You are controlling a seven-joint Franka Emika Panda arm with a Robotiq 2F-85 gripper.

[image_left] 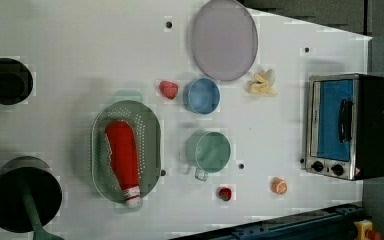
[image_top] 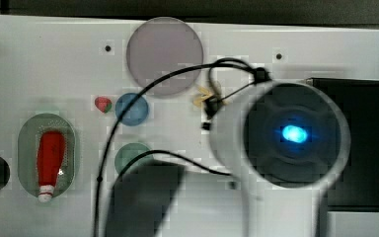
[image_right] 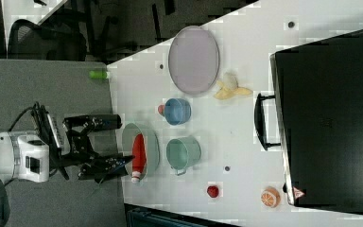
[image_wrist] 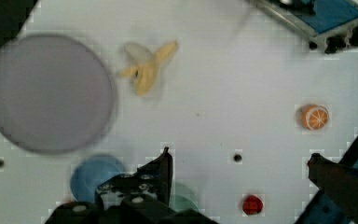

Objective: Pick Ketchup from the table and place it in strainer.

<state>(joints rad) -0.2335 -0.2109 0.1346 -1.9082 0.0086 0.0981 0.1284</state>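
in the left view the ketchup (image_left: 123, 156) lies inside the strainer (image_left: 151, 131) near the bench (image_left: 80, 45) edge, white cap over the rim. in the right view the fingers (image_right: 112, 144) are spread wide apart, holding nothing, beside the strainer (image_right: 152, 142). in the wrist view the fingers (image_wrist: 242, 170) are wide apart and empty above the bench (image_wrist: 223, 79).

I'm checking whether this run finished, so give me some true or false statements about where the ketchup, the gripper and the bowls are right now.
1. The Ketchup lies inside the strainer. True.
2. The gripper is shut on the bottle. False: it is open and holds nothing.
3. The blue bowl holds a banana. False: the banana lies on the table beside the grey plate.
4. The bottle's white cap rests at the strainer's rim. True.
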